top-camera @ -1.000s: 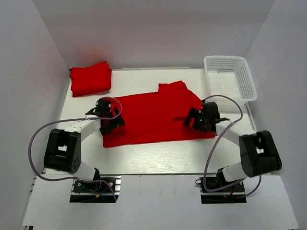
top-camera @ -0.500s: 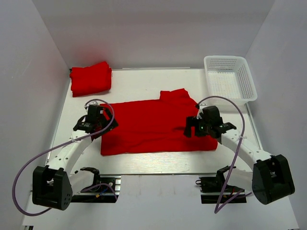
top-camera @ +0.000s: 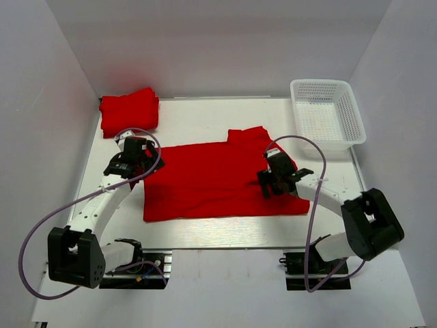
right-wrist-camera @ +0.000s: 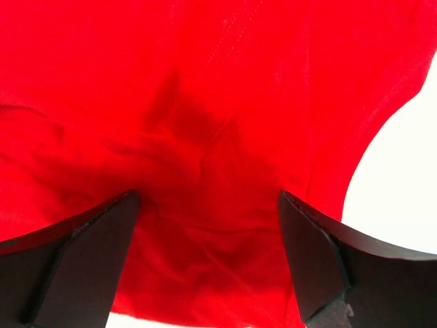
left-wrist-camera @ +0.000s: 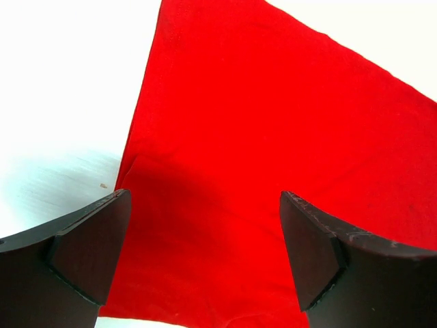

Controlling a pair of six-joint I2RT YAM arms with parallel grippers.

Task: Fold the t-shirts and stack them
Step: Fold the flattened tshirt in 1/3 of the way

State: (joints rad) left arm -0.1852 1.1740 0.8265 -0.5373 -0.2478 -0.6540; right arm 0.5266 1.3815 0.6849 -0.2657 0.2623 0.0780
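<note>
Nearest me, a strip of white table (top-camera: 205, 229) runs along the front hem of the spread t-shirt (top-camera: 218, 181). That shirt lies flat in the middle as a long rectangle, with one sleeve poking out at its far right corner. I judge it is laid out this way so both ends can be taken at once for the next fold.

My left claw (top-camera: 140, 162) sits well above the shirt's left edge, fingers wide apart with nothing between them. Its wrist view shows the cloth's edge running just under the gap. My right claw (top-camera: 271, 183) sits low over the shirt's right end, likewise spread wide and empty, with rumpled cloth beneath it. The left one is clear of the cloth; I cannot tell whether the right one touches it.

The left arm stretches forward from its base and leans slightly inward. The right arm sweeps inward across the shirt's right end. Both wrists pitch down toward the cloth.

Beyond the shirt's far left corner, well apart from it, sits the folded stack of t-shirts (top-camera: 128, 111), where I take this one to belong once folded. Beyond the far right corner stands the white mesh basket (top-camera: 321, 83).
</note>
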